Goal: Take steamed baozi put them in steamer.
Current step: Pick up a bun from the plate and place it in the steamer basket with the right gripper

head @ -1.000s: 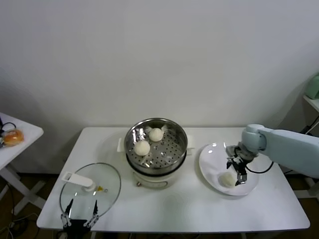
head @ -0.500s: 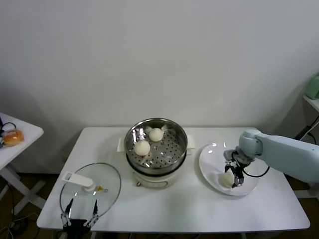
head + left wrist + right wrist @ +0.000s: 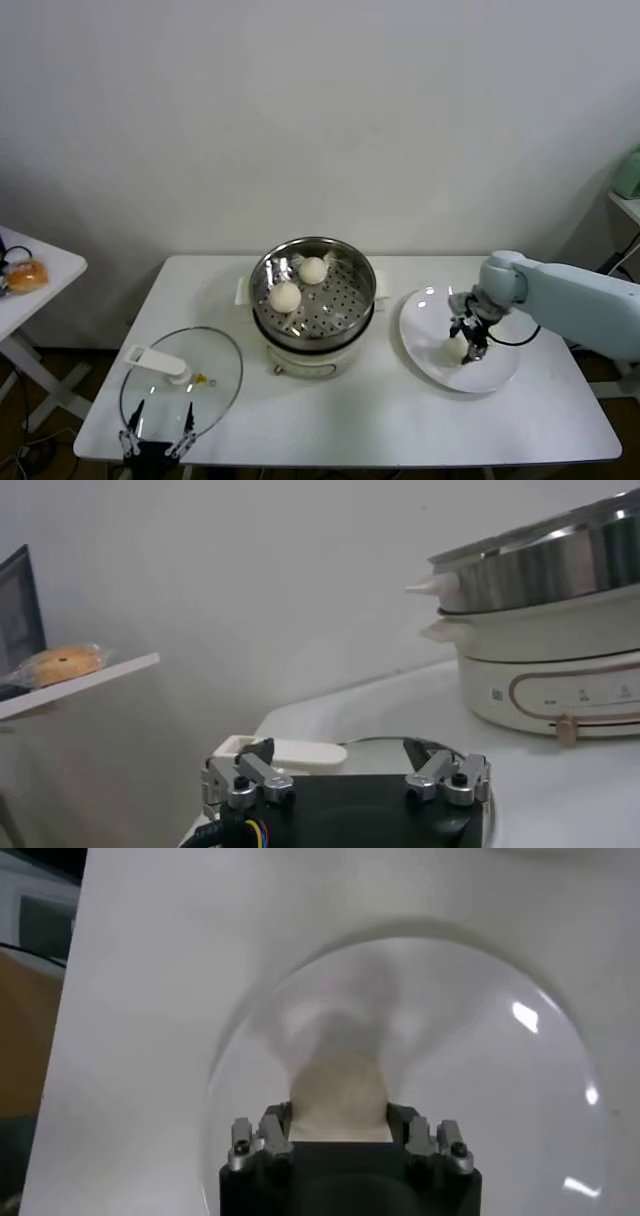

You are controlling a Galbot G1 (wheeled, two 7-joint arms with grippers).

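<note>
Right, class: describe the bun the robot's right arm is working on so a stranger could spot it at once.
Start at the white table and find the flat white plate to the right of the steel steamer. The bun lies on that plate, between the fingers of the right gripper. It is the only bun outside the steamer; the other two white buns sit inside it.

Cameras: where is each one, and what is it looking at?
Head view: high on the robot, looking down at the table; both arms show.
Left wrist view: low by the glass lid, facing the steamer; left gripper shows.
Right wrist view: above the plate; right gripper grips a baozi.
Shared: head and left wrist views both show the steamer.
</note>
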